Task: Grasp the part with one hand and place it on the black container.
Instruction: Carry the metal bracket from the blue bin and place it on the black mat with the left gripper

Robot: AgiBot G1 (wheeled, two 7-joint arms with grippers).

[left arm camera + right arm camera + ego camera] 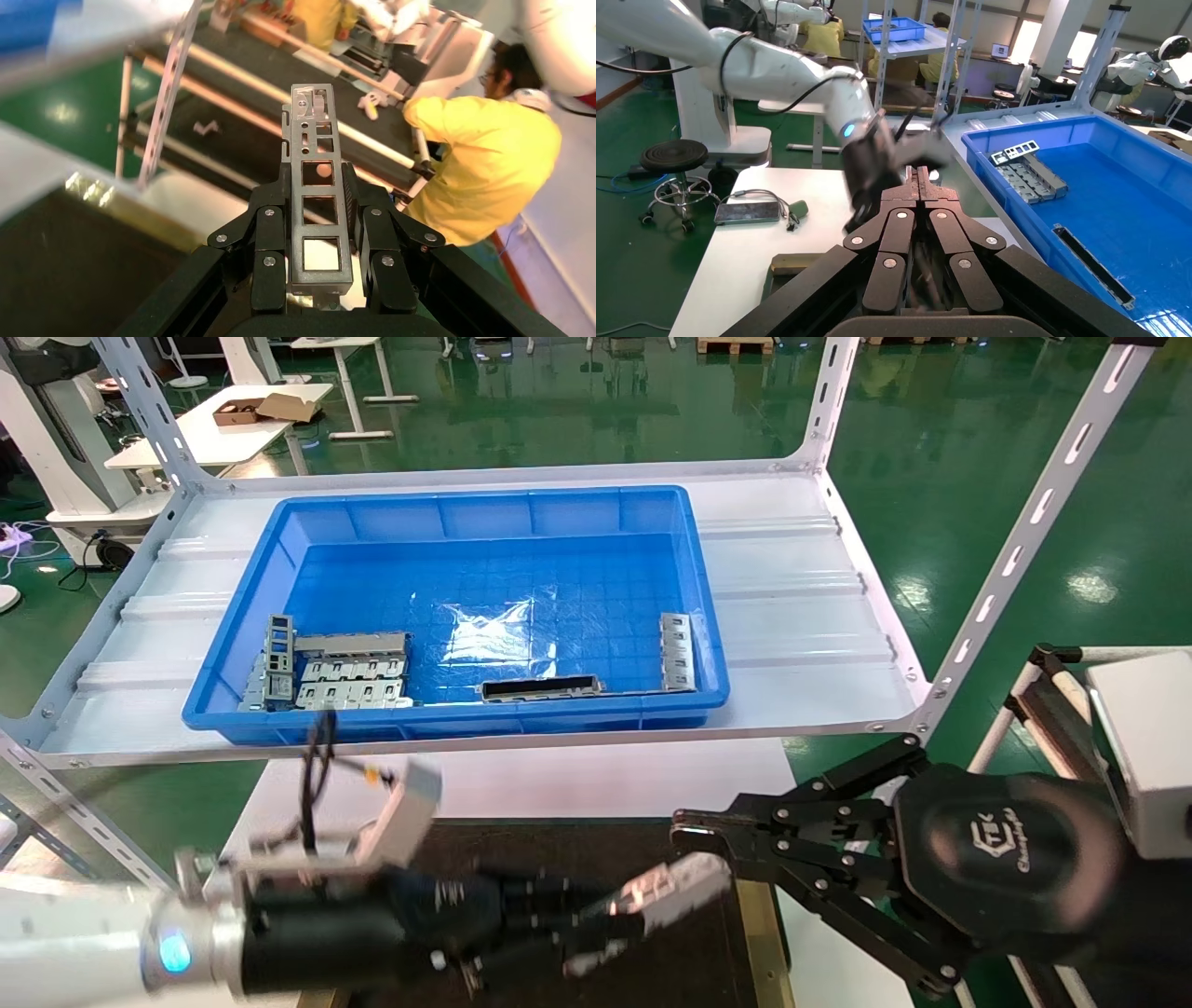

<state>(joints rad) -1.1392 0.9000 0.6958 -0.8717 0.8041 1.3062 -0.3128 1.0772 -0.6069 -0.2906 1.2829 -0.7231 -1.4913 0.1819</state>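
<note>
**Part in hand, over the tray**

The left gripper (pixel 320 232) has its jaws clamped on the part (pixel 672 887), carried above the black container (pixel 689 961). The right gripper (pixel 919 184) waits alongside, jaws pressed together and empty. Next, I'd say: lower, level out, release.

The part (pixel 318 203), a slim, shiny silver sheet-metal bar with a row of rectangular cut-outs along its face, is clamped at one end between the fingers of the left claw (pixel 320 263), its free end sticking straight out beyond them. In the head view the part (pixel 672 885) hangs at about 6 o'clock, over the black container (pixel 694 952), a shallow dark-floored tray with an olive-gold rim, on the counter.
</note>
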